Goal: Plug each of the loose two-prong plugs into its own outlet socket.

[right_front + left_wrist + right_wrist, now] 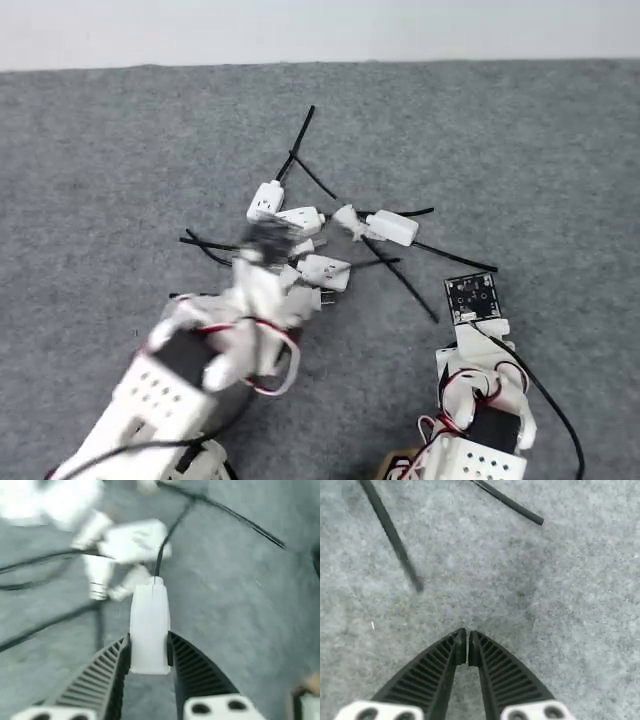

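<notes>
In the left wrist view my left gripper [148, 652] is shut on a white socket body [149, 625], whose black cord [167, 537] runs off its far end. Just past it lie more white plugs and sockets [134, 542], blurred. From above, that cluster of white pieces [300, 218] and black cords [400, 275] sits mid-table, with the left arm [215, 350] at its near edge. My right gripper [467, 642] is shut on nothing, low over bare carpet to the right of the cluster.
Grey carpet [520, 160] covers the whole table. Two black cord ends [395, 542] lie beyond the right gripper's tips. The right arm [480, 400] stands at the front right. A pale wall runs along the table's far edge.
</notes>
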{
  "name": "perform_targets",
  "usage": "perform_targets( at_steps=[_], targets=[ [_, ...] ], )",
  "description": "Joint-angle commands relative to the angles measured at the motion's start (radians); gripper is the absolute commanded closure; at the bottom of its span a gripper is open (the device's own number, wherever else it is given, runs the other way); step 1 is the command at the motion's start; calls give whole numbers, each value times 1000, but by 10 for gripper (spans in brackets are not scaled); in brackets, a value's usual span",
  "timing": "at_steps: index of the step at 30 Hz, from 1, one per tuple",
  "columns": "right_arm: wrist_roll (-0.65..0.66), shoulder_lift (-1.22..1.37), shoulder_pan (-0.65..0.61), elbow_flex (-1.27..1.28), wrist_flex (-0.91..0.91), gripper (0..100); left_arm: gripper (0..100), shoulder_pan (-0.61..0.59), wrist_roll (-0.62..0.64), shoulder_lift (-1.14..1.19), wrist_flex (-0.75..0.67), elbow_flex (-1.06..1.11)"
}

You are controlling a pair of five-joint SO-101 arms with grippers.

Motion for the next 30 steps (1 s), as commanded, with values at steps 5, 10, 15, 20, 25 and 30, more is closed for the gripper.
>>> perform_targets(
  at_steps=[5, 10, 15, 20, 25, 30],
  targets=[
    [17, -13, 10, 15, -19, 979, 987, -328, -77, -319, 12, 145],
    [17, -13, 10, 15, -19, 979, 987, -288, -92, -419, 6, 285],
    [17, -13, 10, 15, -18, 979, 987, -201, -94, -419, 8, 374],
    [17, -13, 10, 15, -18, 979, 964, 29, -89, -367, -48, 417],
    [17, -13, 10, 15, -15, 979, 778, 52, 55, -261, -110, 424],
    [17, -13, 10, 15, -15, 979, 696, -28, 92, -206, -112, 355]
  ],
)
